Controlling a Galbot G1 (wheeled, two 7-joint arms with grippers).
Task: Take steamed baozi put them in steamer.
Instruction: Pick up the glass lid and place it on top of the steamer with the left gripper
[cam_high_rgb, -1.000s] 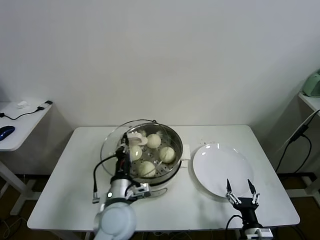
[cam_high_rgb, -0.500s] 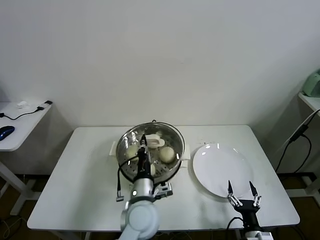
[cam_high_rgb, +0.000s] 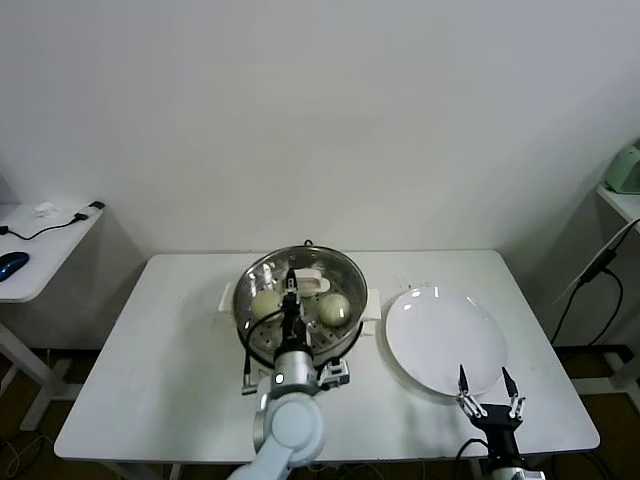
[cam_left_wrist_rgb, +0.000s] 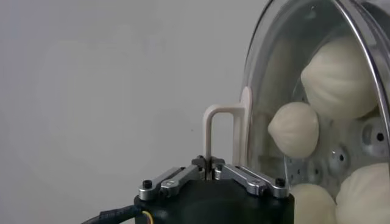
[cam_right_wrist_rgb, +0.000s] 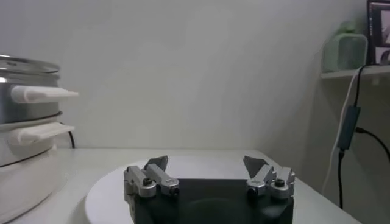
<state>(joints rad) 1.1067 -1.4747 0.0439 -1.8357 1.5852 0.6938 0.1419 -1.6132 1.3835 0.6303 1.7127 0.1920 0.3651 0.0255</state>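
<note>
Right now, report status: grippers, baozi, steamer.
Left gripper shut on glass lid handle, over the steamer. Right gripper open, idle by empty plate. Baozi in steamer. Nothing in the way.

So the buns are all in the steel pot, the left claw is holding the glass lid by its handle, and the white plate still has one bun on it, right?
Not quite: the white plate is bare in the head view. The buns are in the steel pot, and the left claw is shut on the handle of the glass lid, as the left wrist view shows.
</note>
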